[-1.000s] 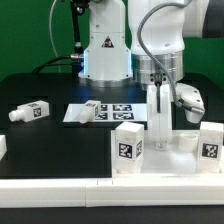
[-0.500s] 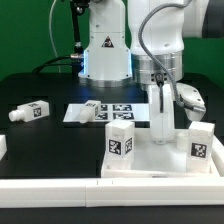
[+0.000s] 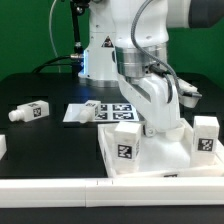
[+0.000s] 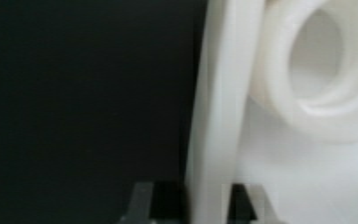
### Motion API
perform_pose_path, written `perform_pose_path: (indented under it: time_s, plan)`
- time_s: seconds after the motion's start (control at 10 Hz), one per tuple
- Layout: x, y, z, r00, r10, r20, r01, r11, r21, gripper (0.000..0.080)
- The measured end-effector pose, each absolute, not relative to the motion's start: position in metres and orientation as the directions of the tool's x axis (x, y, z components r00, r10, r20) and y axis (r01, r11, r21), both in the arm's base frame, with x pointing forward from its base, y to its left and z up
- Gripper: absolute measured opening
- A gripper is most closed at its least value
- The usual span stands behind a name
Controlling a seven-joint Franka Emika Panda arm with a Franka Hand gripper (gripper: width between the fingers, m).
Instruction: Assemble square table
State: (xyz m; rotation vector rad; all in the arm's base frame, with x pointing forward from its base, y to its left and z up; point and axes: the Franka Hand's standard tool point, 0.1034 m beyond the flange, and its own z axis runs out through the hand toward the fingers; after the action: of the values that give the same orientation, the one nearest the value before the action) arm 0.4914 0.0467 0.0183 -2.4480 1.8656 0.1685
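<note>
The square table's white slab [image 3: 150, 158] lies at the front on the exterior view's right, with two tagged white legs standing on it: one [image 3: 125, 140] on the near left corner, one [image 3: 205, 135] on the right. My gripper [image 3: 165, 130] comes down on the slab between them and is shut on the slab's raised rim. In the wrist view the rim [image 4: 220, 100] runs between my fingertips [image 4: 151, 200], with the gripper [image 4: 199, 200] closed round it and a round corner socket [image 4: 318, 60] beside it. A loose tagged leg [image 3: 28, 111] lies on the exterior view's left.
The marker board [image 3: 100, 112] lies flat behind the slab, in front of the arm's base [image 3: 105, 60]. A long white border rail [image 3: 50, 188] runs along the front edge, and another white piece [image 3: 2, 148] sits at the exterior view's left edge.
My wrist has swung and twisted toward the exterior view's left, and the slab with its two legs has turned and shifted a little with it.
</note>
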Motion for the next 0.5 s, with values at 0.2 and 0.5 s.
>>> perform_pose_path:
  time_s: [0.2,0.5]
  plan:
    - [0.488,0.039,0.017,0.331,-0.936,-0.121,-0.942,-0.336,0.017,0.0059]
    - [0.479,0.003,0.016,0.619,-0.767,-0.171,-0.775,-0.631,0.023,0.0068]
